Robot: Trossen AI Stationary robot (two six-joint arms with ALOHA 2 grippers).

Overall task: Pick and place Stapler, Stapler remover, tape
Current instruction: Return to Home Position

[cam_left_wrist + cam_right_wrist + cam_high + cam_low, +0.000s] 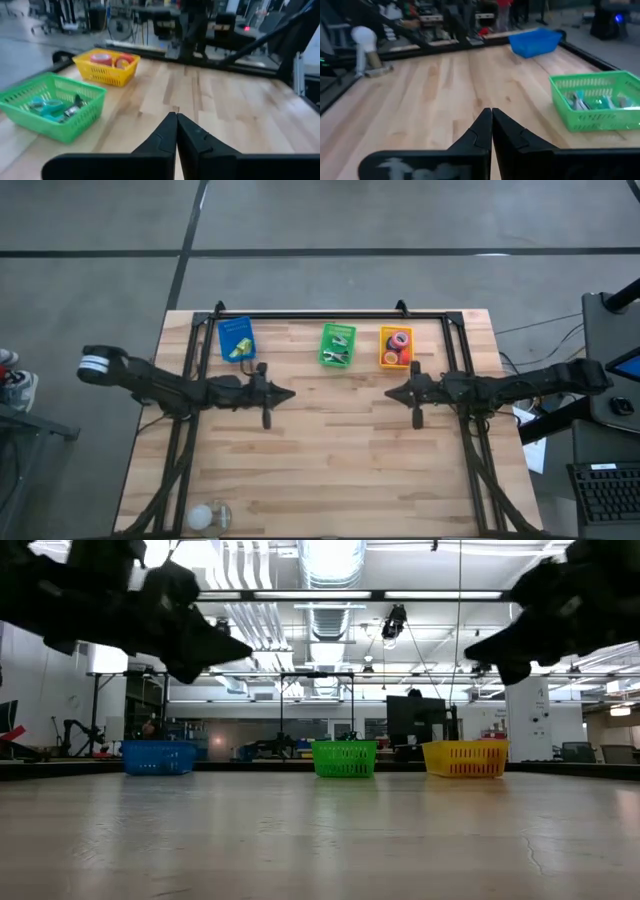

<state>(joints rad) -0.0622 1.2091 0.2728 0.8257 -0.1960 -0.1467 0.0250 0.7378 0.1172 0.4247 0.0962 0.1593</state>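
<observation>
Three small baskets stand in a row at the table's far edge. The blue basket (236, 338) holds a yellowish thing, the green basket (337, 345) holds teal and metal pieces (50, 107), and the yellow basket (396, 347) holds red tape rolls (101, 58) and a dark one. My left gripper (288, 393) hovers shut above the table's middle left, my right gripper (391, 393) shut above the middle right; their tips face each other. Neither holds anything.
A white roundish object (201, 516) with a clear piece beside it lies at the table's near left corner. A black frame (330, 316) runs along the far edge and down both sides. Bare wood (340, 450) spreads between and in front of the grippers.
</observation>
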